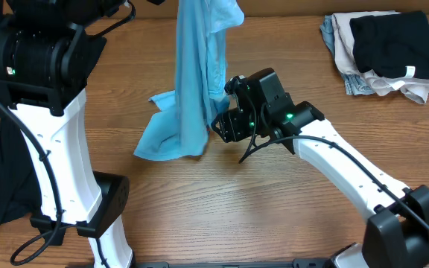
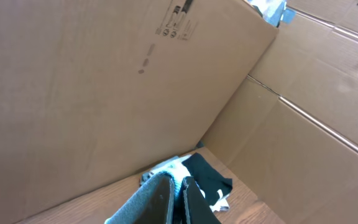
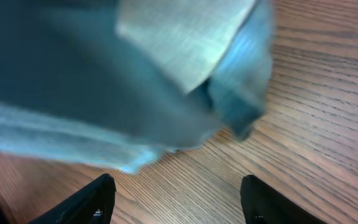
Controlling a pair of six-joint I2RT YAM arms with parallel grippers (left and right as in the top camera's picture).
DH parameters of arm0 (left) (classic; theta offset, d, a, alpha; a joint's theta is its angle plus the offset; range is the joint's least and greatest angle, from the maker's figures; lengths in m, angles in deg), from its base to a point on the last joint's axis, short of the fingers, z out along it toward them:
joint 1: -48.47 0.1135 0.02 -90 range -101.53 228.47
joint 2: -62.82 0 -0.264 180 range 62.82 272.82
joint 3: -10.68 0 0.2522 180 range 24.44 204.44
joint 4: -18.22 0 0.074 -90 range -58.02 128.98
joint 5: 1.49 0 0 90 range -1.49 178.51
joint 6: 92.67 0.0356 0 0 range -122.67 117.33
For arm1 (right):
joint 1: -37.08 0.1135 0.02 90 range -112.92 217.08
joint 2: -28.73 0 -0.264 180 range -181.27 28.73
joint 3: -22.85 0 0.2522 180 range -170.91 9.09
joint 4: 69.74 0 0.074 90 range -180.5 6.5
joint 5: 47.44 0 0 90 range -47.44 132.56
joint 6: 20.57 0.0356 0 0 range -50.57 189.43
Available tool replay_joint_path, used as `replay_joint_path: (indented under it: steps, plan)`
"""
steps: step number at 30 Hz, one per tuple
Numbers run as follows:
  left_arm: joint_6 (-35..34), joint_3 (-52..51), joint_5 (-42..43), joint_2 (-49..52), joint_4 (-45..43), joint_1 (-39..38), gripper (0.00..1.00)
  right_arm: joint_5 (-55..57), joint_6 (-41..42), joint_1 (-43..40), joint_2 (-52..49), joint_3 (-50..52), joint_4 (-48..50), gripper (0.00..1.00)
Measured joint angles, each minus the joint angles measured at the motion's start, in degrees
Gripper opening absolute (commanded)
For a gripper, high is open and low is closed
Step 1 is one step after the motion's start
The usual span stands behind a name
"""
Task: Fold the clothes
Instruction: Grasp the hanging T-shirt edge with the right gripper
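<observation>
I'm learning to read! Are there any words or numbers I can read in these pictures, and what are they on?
Cardboard wall: small dark printed marks near the top, too blurred to read.
Black garment: white tag, too small to read.
Blue T-shirt: no lettering shows.
So nothing can be read.

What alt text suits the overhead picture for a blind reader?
A light blue cotton T-shirt hangs lifted over a brown wooden table, its lower end resting on the wood. The white right arm holds its jaws beside it; a pile of black and pale clothes lies far right.
</observation>
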Motion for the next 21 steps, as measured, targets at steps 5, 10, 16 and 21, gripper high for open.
replay_joint_path:
  steps: [5,10,16,21]
  plan:
    - [-0.02,0.0,1.29,0.0,-0.39,0.0,0.04,-0.07,0.83,0.09,-4.17,-0.02,2.6,0.67]
    - [0.0,0.0,2.1,0.0,-0.37,0.0,0.04,-0.04,1.25,0.09,-7.3,0.0,4.37,0.66]
    - [-0.04,0.0,2.82,0.0,-0.37,0.0,0.04,-0.02,1.33,0.09,-7.3,0.0,10.88,0.55]
    - [-0.04,0.0,3.39,0.0,-0.37,0.0,0.04,-0.04,1.4,0.15,-7.3,-0.02,13.35,0.47]
